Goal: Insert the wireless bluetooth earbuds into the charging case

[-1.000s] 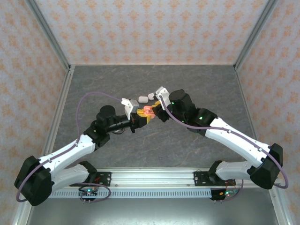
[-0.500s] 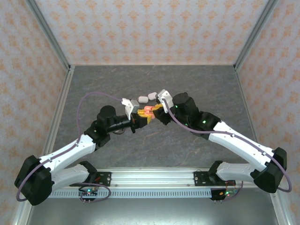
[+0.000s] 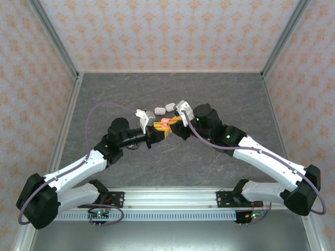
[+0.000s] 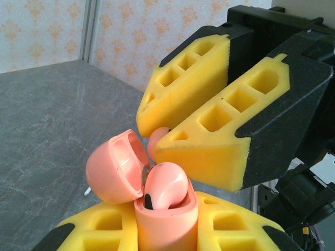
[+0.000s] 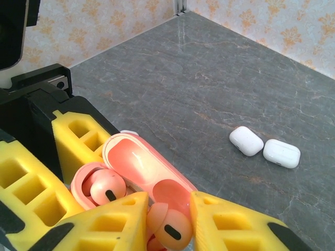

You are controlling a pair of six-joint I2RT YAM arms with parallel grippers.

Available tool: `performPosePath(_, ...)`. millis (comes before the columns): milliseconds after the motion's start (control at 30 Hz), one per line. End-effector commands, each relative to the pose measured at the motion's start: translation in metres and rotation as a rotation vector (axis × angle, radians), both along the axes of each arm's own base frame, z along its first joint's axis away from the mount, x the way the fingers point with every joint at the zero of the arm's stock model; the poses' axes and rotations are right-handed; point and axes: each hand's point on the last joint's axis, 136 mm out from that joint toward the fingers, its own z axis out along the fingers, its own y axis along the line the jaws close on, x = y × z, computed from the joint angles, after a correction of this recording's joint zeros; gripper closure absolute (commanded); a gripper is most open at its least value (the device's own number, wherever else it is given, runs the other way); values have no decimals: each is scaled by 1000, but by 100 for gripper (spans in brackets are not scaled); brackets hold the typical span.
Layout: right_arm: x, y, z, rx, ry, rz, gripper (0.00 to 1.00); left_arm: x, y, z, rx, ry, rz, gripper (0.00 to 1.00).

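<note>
Right arm has been swung in closer to the case since a second ago; left arm is unchanged. Pink charging case point(image 4: 167, 222) is clamped in the left fingers point(image 4: 99, 230), closed tight on it, lid point(image 4: 112, 167) open, held off the worktop point(image 5: 209, 78). One pink earbud point(image 4: 165, 185) is already seated. Second earbud point(image 5: 167, 226) is pinched between the right fingers point(image 4: 209, 120), barely parted, just over the empty socket. Stem should be lined up with the socket, pushed straight down, released only once seated; lid must not be knocked. White cases point(image 5: 246, 140) lie close together.
</note>
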Motion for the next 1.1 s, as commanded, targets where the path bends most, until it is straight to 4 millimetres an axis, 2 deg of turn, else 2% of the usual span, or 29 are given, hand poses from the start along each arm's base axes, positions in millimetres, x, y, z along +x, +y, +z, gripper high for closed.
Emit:
performPosePath(0, -6, 7, 5, 36, 18, 33, 70, -4, -4, 34, -68, -91, -24, 100)
performPosePath(200, -3, 4, 24, 66, 0, 16, 55, -6, -5, 34, -73, -98, -31, 100)
performPosePath(367, 5, -7, 43, 101, 8, -23, 49, -8, -4, 36, -81, -110, -32, 100)
performPosePath(500, 4, -18, 68, 214, 25, -19, 41, -8, -3, 37, -85, -117, -29, 100)
performPosePath(633, 2, -29, 88, 345, 48, -10, 28, -10, -3, 39, -94, -126, -34, 100)
performPosePath(767, 3, -31, 82, 418, 140, 8, 13, -12, -3, 44, -104, -138, -40, 100)
performPosePath(867, -4, -18, 68, 451, 243, 85, 2, -15, -4, 48, -110, -149, -50, 100)
performPosePath(967, -15, -4, 61, 505, 336, 187, 1, -18, -6, 51, -115, -161, -68, 100)
performPosePath(1067, -18, 3, 53, 524, 388, 227, 1, -21, -8, 51, -115, -163, -81, 100)
